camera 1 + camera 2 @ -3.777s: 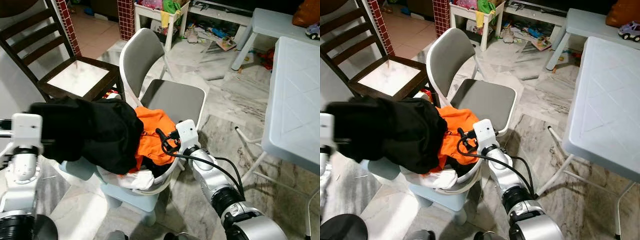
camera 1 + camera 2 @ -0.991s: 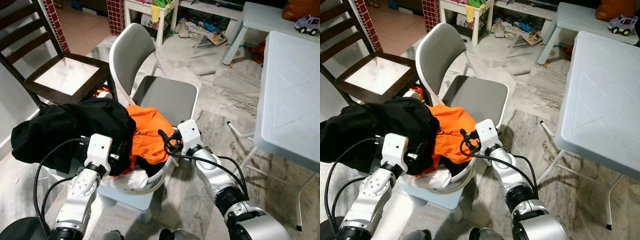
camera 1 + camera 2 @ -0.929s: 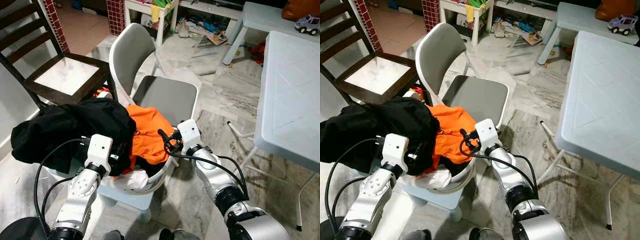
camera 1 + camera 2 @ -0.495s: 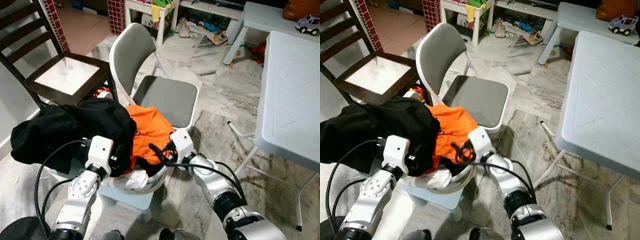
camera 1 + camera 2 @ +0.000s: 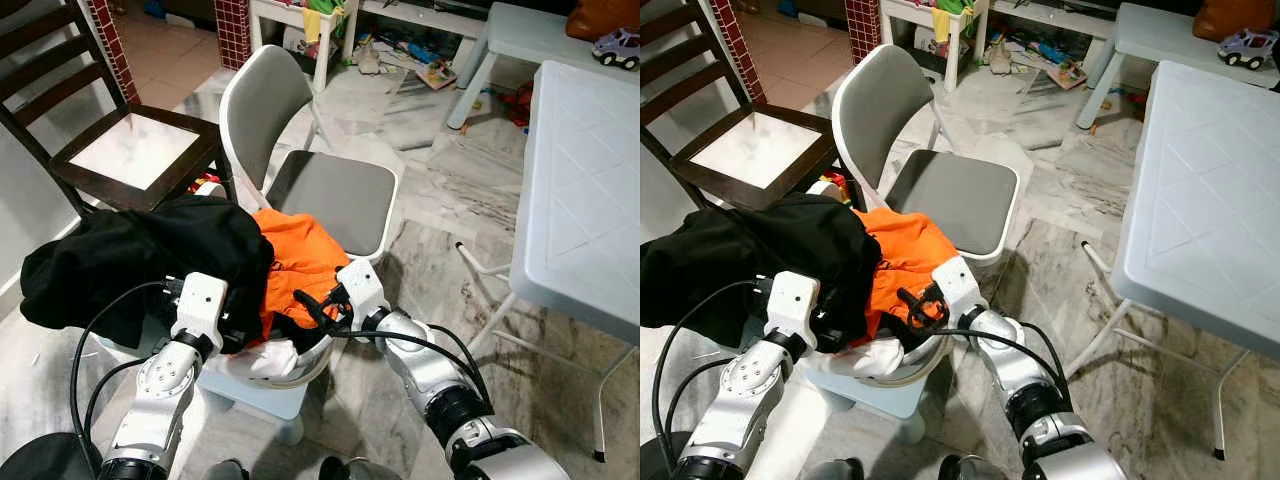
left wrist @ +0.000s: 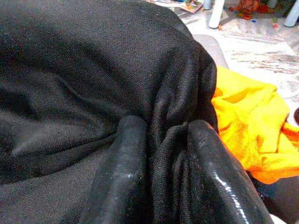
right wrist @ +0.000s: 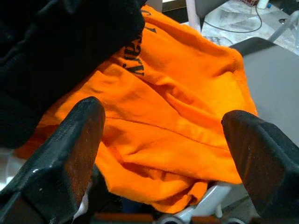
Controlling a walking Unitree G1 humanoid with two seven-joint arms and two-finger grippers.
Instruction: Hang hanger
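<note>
1. Just near of the grey chair (image 5: 330,195), a white laundry basket (image 5: 300,368) sat heaped with clothes: a black garment (image 5: 140,255) on the left and an orange shirt (image 5: 300,262) on the right, the two overlapping at the middle.
2. No hanger could be made out among the clothes; if one lay in the heap, it was hidden under the cloth.
3. From the left, the left gripper (image 6: 166,172) was pinched narrow on a fold of the black garment, cloth bunched between its two fingers.
4. From the right, the right gripper (image 7: 159,140) stood with its fingers spread wide, the orange shirt lying directly beyond and between them, holding nothing.
5. That made the right gripper the nearer one to the orange shirt, whose bulk ran from the near rim of the basket up toward the chair seat; closing on it probably called for only a short reach forward.
6. Well off to the right stood a pale plastic table (image 5: 580,200).
</note>
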